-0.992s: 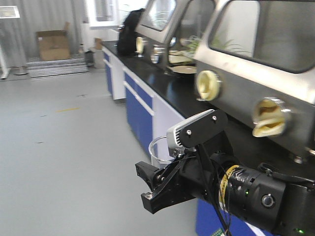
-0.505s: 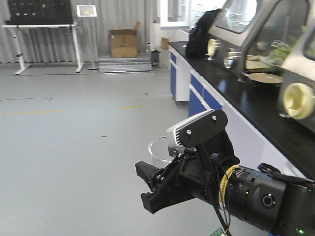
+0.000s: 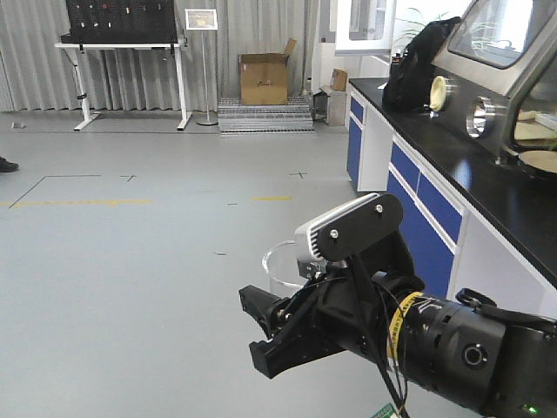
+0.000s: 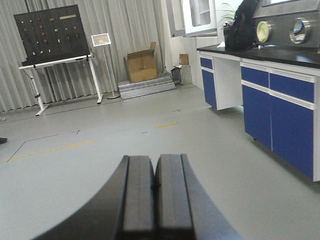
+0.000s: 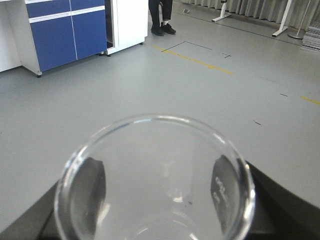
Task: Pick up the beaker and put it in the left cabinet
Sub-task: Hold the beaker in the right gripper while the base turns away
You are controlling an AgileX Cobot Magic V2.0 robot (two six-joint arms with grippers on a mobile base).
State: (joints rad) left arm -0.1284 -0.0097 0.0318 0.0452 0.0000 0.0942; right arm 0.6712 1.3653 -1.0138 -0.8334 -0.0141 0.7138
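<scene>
The beaker [image 5: 155, 185] is a clear glass cylinder seen from above its rim in the right wrist view. My right gripper [image 5: 160, 192] is shut on it, a dark finger pressing each side of the glass. From the front, the beaker [image 3: 280, 268] shows just ahead of the right arm's camera mount, with the right gripper [image 3: 277, 303] held above the grey floor. My left gripper [image 4: 155, 185] is shut, its two pads touching with nothing between them. The left cabinet is in view from the right wrist.
A black-topped bench with blue cabinet fronts [image 3: 418, 200] runs along the right, carrying a black backpack [image 3: 413, 74] and a steel glove box [image 3: 496, 52]. A cardboard box [image 3: 265, 78] and a pegboard stand [image 3: 122, 35] line the far curtain. A person's legs [image 5: 161, 20] stand far off.
The front view has swung left: the bench and glove boxes slid to the right and open floor came into view. The right arm still holds the beaker in the same pose.
</scene>
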